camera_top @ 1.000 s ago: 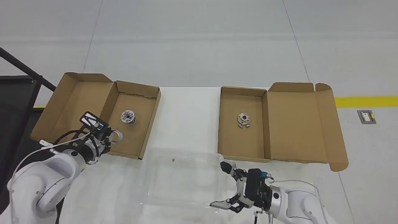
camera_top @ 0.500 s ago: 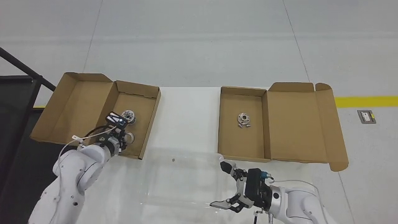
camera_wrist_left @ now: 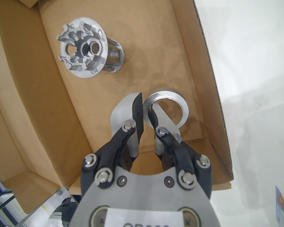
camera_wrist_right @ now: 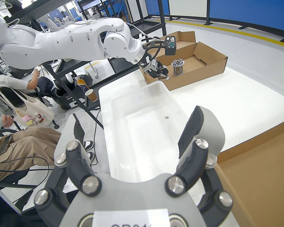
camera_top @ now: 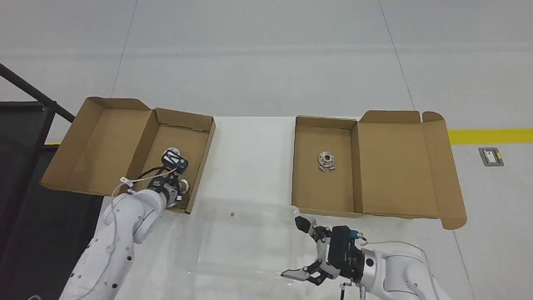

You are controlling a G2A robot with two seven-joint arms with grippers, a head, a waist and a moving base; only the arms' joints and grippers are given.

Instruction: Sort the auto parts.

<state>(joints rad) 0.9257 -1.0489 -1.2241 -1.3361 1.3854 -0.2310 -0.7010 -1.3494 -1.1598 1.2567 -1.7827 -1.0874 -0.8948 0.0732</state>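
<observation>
The metal ring (camera_wrist_left: 184, 111) hung inside the left box (camera_wrist_left: 123, 12), near that box's front wall and the side wall facing the middle of the tabletop (camera_top: 250, 150). We could not tell whether it touched the cardboard floor. The left tool (camera_wrist_left: 144, 109) pinched it through the wall, one finger inside the bore and the other pressed to the outside. We judged this a sensible grip for a thin hoop, since it leaves the underside free to settle flat. The flanged hub (camera_wrist_left: 82, 50) stood on its narrow end farther back in the same box, apart from the ring. We took the gap as deliberate, so that the ring could be let go without knocking the hub. From above, the left tool (camera_top: 177, 185) sat over the box's near corner. Across the tabletop the right box (camera_top: 325, 192) held one round part (camera_top: 326, 161) with a few smaller pieces lying beside it. This suggested that each box collects its own kind of part. A clear bin (camera_wrist_right: 142, 109) lay between the boxes at the front edge, with only a tiny speck on its bottom, so we judged the sorting nearly done. The right tool (camera_wrist_right: 136, 119) hovered over the bin's near end with its fingers spread wide and nothing between them, probably parked clear of the left arm's working space.
</observation>
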